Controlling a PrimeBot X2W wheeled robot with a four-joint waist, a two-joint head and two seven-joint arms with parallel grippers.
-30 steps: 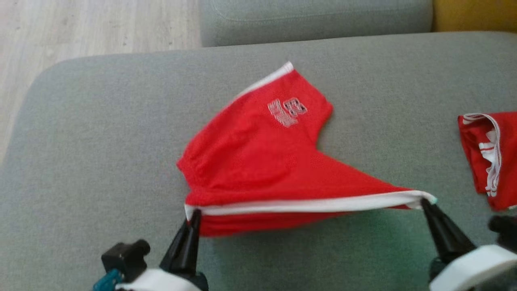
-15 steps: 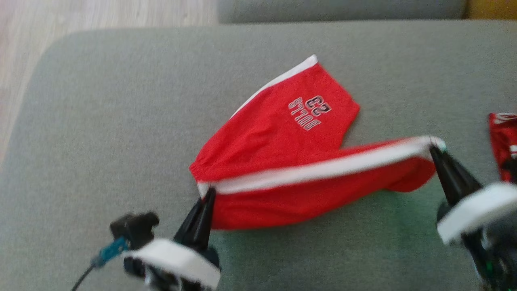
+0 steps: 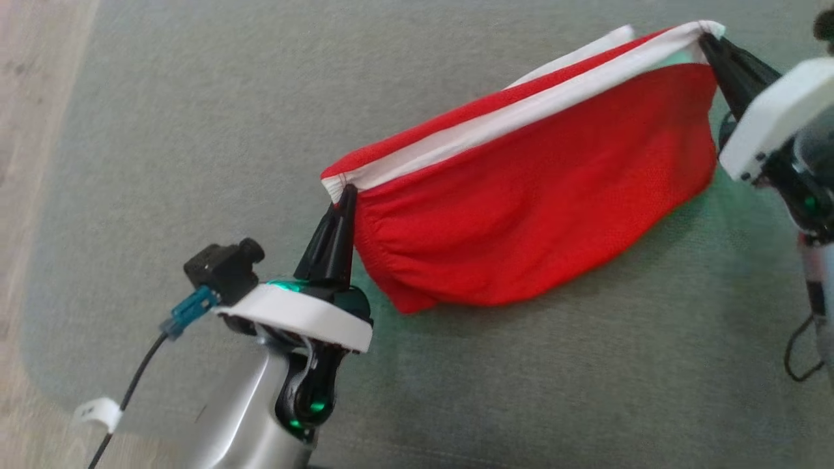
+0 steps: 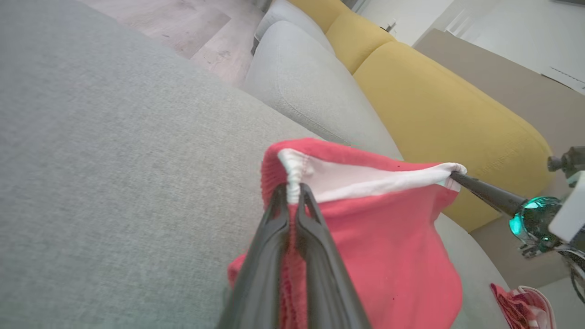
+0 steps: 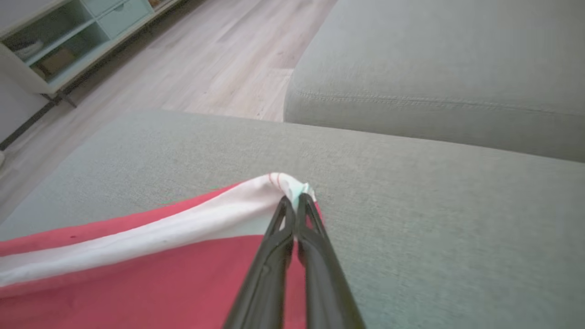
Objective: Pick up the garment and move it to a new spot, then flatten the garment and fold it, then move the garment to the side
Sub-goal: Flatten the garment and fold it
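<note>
head view: a broad grey cushion (image 3: 163, 130) spreads out in front of the robot, with a strip of pale wooden floor (image 3: 26, 98) down the left edge. the red garment (image 3: 534, 195) hangs over the cushion's middle and right, its white band pulled taut between the two arms and its red body sagging below. the left gripper (image 3: 346, 195) is pinched tight on the band's near end, and the right gripper (image 3: 709, 40) is clamped on the far end at the top right.

left wrist view: the grip is closed on the white hem. beyond it sit a second grey cushion (image 4: 301, 77) and a yellow sofa (image 4: 434, 105), and another red-and-white cloth (image 4: 521, 306) lies at the lower right.

right wrist view: the grip is nipped shut on the band's corner, above the cushion. the floorboards run off to a pale shelf unit (image 5: 59, 41) at the upper left.
</note>
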